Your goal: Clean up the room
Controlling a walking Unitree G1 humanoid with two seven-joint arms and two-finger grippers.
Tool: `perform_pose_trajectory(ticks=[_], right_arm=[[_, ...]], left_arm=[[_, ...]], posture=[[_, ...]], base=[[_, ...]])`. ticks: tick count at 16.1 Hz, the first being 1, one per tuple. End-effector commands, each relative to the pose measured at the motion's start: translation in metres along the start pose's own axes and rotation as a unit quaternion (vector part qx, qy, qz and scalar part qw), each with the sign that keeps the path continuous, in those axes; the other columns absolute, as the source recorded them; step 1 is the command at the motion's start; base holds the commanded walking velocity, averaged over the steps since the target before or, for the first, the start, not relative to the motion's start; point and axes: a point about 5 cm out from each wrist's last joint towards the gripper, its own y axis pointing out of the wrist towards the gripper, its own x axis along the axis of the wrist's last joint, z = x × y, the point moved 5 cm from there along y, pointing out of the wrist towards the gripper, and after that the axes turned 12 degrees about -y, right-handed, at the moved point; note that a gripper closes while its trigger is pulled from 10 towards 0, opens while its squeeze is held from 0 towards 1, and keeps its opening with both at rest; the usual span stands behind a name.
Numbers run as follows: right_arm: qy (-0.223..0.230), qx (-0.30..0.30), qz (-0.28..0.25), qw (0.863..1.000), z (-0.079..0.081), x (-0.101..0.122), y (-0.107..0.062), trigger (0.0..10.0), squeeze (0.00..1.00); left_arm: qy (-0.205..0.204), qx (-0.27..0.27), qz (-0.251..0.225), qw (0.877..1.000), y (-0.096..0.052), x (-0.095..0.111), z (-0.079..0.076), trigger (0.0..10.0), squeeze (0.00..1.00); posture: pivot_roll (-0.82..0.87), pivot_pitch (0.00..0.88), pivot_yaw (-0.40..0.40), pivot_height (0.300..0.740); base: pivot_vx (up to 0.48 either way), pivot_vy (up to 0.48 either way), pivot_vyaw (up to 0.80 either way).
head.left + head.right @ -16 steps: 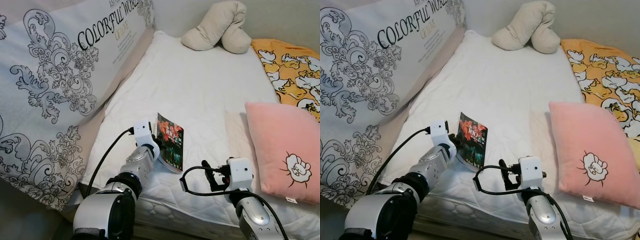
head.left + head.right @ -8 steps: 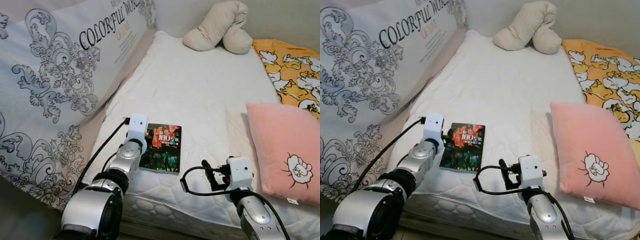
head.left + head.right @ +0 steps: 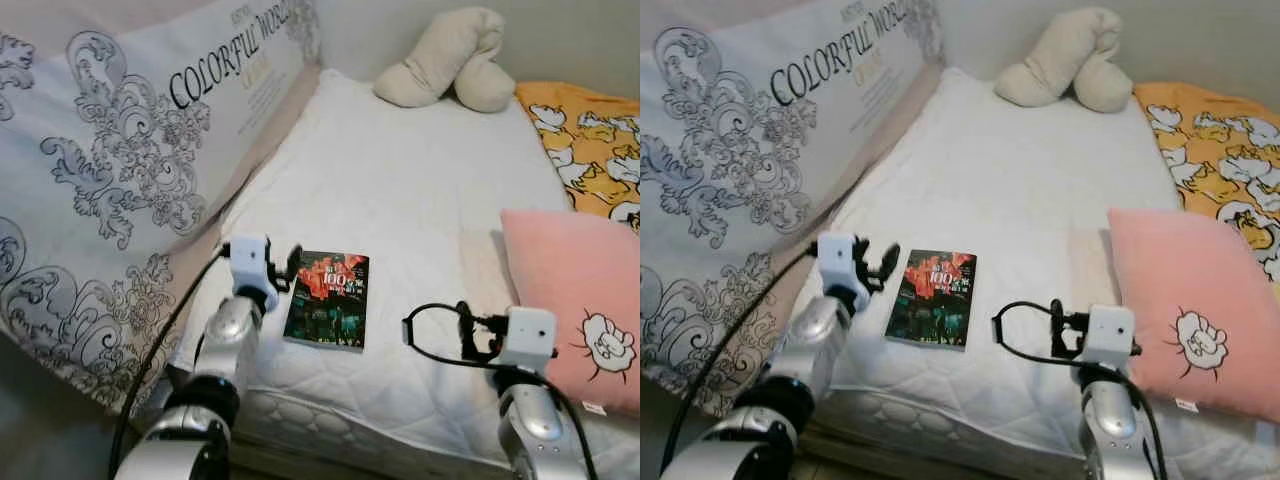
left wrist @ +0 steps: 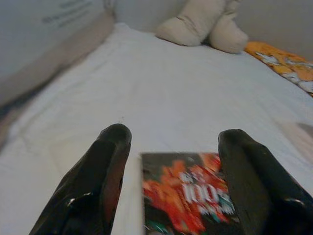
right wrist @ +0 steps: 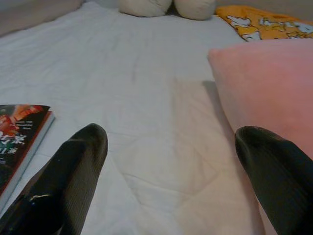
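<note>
A book (image 3: 328, 300) with a dark cover, red splashes and white lettering lies flat on the white mattress (image 3: 400, 190), near its near edge and toward the left side. The left gripper (image 4: 171, 142) sits just left of the book and slightly nearer than its cover; its two black fingers (image 4: 100, 171) are spread apart with nothing between them, and the book's far-left corner shows in the gap beyond them in the left wrist view, its right part hidden behind the right finger. The right gripper (image 5: 171, 147) hovers over the mattress to the right of the book, between it and the pink pillow (image 3: 575, 305); its fingers (image 5: 68, 171) are also spread wide and hold nothing. The pink pillow, printed with a small white flower-like figure, rests on the right side of the bed. Farther right and back lies an orange blanket (image 3: 590, 140) with a white cartoon pattern. At the far end of the mattress sits a beige knotted cushion (image 3: 450, 60). Along the left side leans a large white cushion (image 3: 130, 170) with grey scrollwork and the words "COLORFUL WORLD".
</note>
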Motion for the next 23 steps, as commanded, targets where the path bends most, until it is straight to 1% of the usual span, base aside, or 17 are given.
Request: perform_pose_trajectory(ticks=[1,3,4,5,6,7,9,10,11,13,15,16,17,18,19,20,23], right_arm=[[0.0,-0.002,-0.003,1.0,0.001,-0.001,0.0,10.0,0.0],[-0.006,0.004,-0.012,1.0,0.006,0.002,0.002,10.0,0.0],[-0.012,0.001,-0.023,1.0,0.008,0.009,0.008,10.0,0.0],[-0.009,0.001,-0.033,0.999,0.01,0.016,0.012,10.0,0.0],[-0.025,0.003,-0.054,0.998,0.012,0.025,0.013,10.0,0.0],[-0.037,0.003,-0.071,0.997,0.013,0.034,0.014,10.0,0.0],[-0.051,-0.009,-0.108,0.993,0.007,0.054,0.015,10.0,0.0],[-0.052,-0.012,-0.112,0.992,0.006,0.056,0.014,10.0,0.0],[-0.056,-0.023,-0.121,0.991,0.0,0.061,0.013,10.0,0.0],[-0.054,-0.021,-0.117,0.991,-0.001,0.056,0.009,10.0,0.0],[-0.041,-0.018,-0.092,0.995,-0.003,0.043,0.006,10.0,0.0],[-0.037,-0.019,-0.087,0.995,-0.004,0.041,0.005,10.0,0.0],[-0.036,-0.02,-0.087,0.995,-0.004,0.041,0.005,10.0,0.0],[-0.038,-0.02,-0.09,0.995,-0.005,0.043,0.004,10.0,0.0],[-0.04,-0.016,-0.093,0.995,-0.006,0.045,0.004,10.0,0.0],[-0.042,-0.011,-0.093,0.995,-0.007,0.045,0.004,10.0,0.0],[-0.053,0.0,-0.085,0.995,-0.009,0.043,0.011,10.0,0.0]], left_arm=[[0.013,-0.041,-0.012,0.999,0.005,0.006,-0.021,10.0,0.0],[0.016,-0.052,-0.02,0.998,0.007,0.01,-0.027,10.0,0.0],[0.017,-0.061,-0.027,0.998,0.008,0.016,-0.032,10.0,0.0],[0.01,-0.068,-0.029,0.997,0.01,0.019,-0.034,10.0,0.0],[0.015,-0.068,-0.03,0.997,0.01,0.02,-0.033,10.0,0.0],[0.012,-0.068,-0.03,0.997,0.011,0.021,-0.032,10.0,0.0],[0.002,-0.065,-0.039,0.997,0.013,0.027,-0.036,10.0,0.0],[0.001,-0.066,-0.04,0.997,0.014,0.027,-0.038,10.0,0.0],[-0.006,-0.073,-0.041,0.996,0.014,0.028,-0.043,10.0,0.0],[-0.022,-0.083,-0.033,0.996,0.012,0.021,-0.051,10.0,0.0],[-0.022,-0.076,-0.021,0.997,0.006,0.009,-0.057,10.0,0.0],[-0.039,-0.072,-0.021,0.996,0.004,0.008,-0.058,10.0,0.0],[-0.056,-0.067,-0.025,0.996,0.002,0.007,-0.058,10.0,0.0],[-0.062,-0.051,-0.024,0.996,0.002,0.006,-0.056,10.0,0.0],[-0.08,-0.026,-0.022,0.996,0.001,0.006,-0.051,10.0,0.0],[-0.088,-0.016,-0.019,0.996,0.0,0.005,-0.049,10.0,0.0],[-0.061,0.006,-0.014,0.998,-0.001,0.006,-0.043,10.0,0.0]], posture=[[0.06,0.0,0.001,0.74],[0.06,0.0,0.003,0.74],[0.06,0.0,0.007,0.74],[0.06,0.0,0.01,0.74],[0.05,0.0,0.016,0.74],[0.04,0.0,0.019,0.74],[0.03,0.0,0.025,0.74],[0.03,0.0,0.025,0.74],[0.01,0.0,0.032,0.74],[0.0,0.0,0.037,0.74],[0.0,0.0,0.039,0.74],[0.0,0.0,0.039,0.74],[0.0,0.0,0.04,0.74],[-0.01,0.0,0.04,0.74],[-0.01,0.0,0.04,0.74],[-0.01,0.0,0.038,0.74],[0.01,0.0,0.032,0.74]], base=[[0.311,-0.36,0.0],[0.322,-0.352,0.0],[0.352,-0.319,-0.8],[0.356,-0.315,-0.8],[0.371,-0.296,-0.79],[0.371,-0.3,-0.79],[0.382,-0.285,-0.79],[0.382,-0.285,-0.79],[0.39,-0.277,-0.79],[0.386,-0.281,-0.78],[0.0,0.0,0.0],[0.0,0.0,0.0],[0.0,-0.48,0.0],[0.0,-0.48,0.0],[0.0,-0.48,0.0],[0.0,-0.472,0.0],[0.0,-0.471,0.0]])
